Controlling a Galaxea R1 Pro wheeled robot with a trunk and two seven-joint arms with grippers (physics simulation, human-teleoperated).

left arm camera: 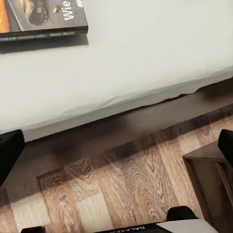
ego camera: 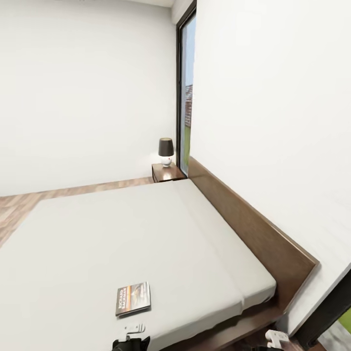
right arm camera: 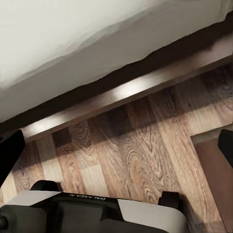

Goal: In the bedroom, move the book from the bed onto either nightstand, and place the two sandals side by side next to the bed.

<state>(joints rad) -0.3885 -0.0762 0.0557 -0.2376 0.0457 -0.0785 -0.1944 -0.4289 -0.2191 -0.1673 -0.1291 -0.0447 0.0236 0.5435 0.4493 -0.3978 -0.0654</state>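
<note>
Wide bare mattress (ego camera: 146, 234) is left open around the book (ego camera: 133, 298); passage at the right is blocked by the headboard (ego camera: 248, 224), the far nightstand (ego camera: 167, 172) topped by a lamp (ego camera: 165, 151).

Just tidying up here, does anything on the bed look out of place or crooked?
Only the small dark paperback with the orange band: it lies flat near the off-white mattress's near edge, turned slightly askew to it.
</note>
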